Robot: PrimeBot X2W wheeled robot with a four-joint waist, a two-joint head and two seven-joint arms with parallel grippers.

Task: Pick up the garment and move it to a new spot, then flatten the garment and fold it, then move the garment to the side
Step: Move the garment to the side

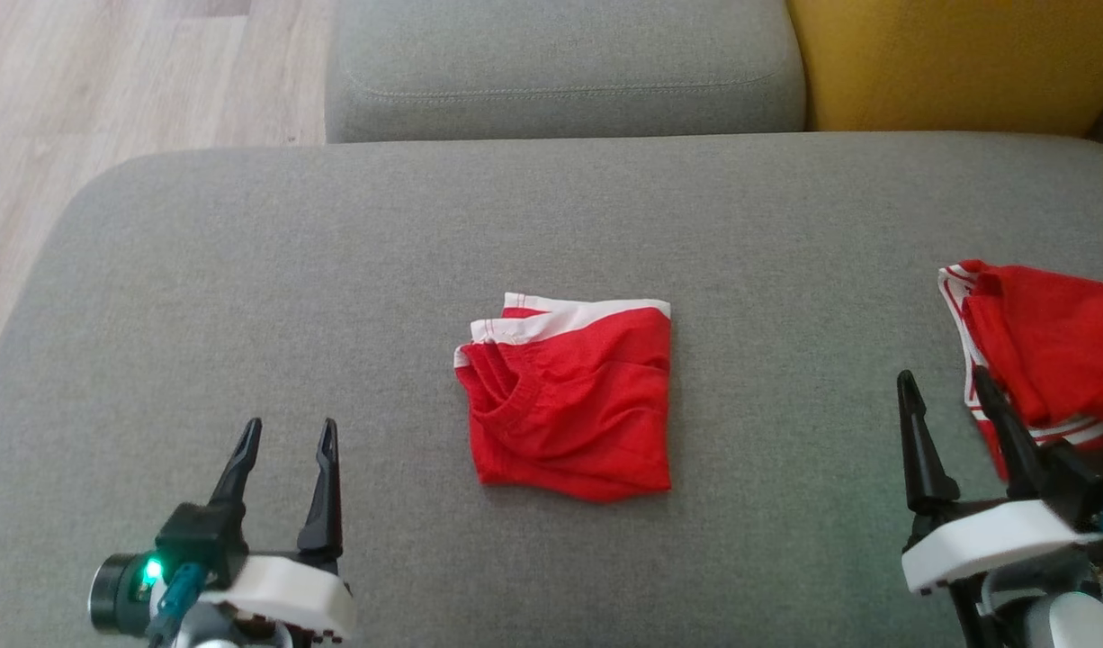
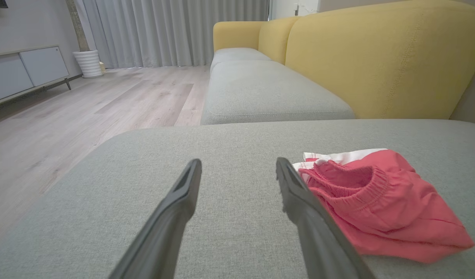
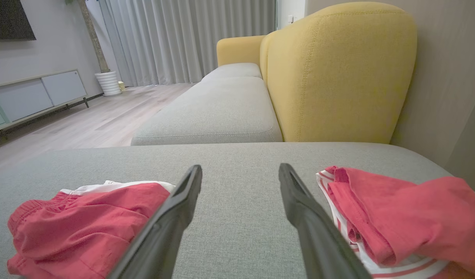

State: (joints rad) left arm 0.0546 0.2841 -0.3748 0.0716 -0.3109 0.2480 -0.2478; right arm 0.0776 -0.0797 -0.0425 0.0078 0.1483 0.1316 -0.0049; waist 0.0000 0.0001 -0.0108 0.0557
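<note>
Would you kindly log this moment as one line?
red garment folded on cushion; second garment at right; left gripper open; right gripper open

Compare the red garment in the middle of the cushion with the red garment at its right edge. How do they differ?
The middle garment is folded into a flat square; the right garment is folded in loose layers. The middle garment shows a broad white band; the right garment has thin white stripes. Both are red and white, resting on the grey cushion.

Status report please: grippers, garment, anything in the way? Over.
Left gripper open, empty; right gripper open, empty. Red garment lies folded at middle of cushion. Second red garment close beside right gripper.
</note>
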